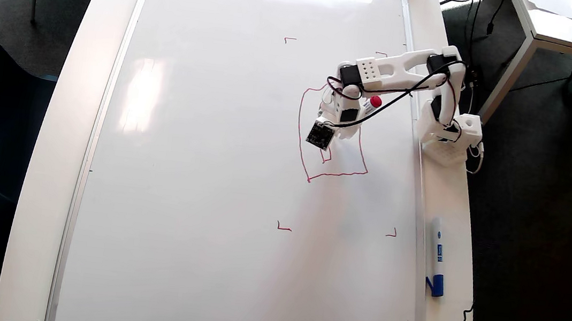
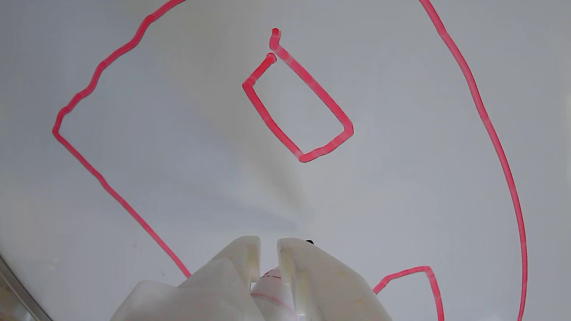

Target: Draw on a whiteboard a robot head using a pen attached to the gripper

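One gripper (image 2: 268, 249), fingers clamped on pen (image 2: 272, 290), poised over whiteboard (image 1: 198, 172) inside robot head (image 1: 338, 174) outline; small closed box just ahead in wrist view, second partial shape at lower right

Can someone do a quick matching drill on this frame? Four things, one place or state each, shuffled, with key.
Things:
1. pen
2. blue-capped marker
3. robot head
4. small red corner mark

Places or states:
A. lying off the whiteboard on the table edge
B. unfinished red outline under the arm
C. clamped in the pincer
D. alone on bare board, below the drawing in the overhead view

Pairs: 1-C, 2-A, 3-B, 4-D
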Motion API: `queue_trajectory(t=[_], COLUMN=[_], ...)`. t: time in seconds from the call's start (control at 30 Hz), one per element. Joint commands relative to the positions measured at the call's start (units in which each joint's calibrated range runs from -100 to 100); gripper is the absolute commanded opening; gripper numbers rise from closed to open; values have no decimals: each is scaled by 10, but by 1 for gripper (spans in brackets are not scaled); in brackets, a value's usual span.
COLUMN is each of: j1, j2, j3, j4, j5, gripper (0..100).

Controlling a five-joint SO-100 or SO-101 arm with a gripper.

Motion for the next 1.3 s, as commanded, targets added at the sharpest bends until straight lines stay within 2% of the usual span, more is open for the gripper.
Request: queue_trajectory(t=[0.0, 0.6, 1.0, 1.27], j1=[0, -7, 54, 57], j2=[-2, 0, 0, -1], j3=[-14, 38, 37, 39], j4=[3, 3, 3, 5], j5=[-3, -15, -12, -11], gripper=[1, 1, 1, 1])
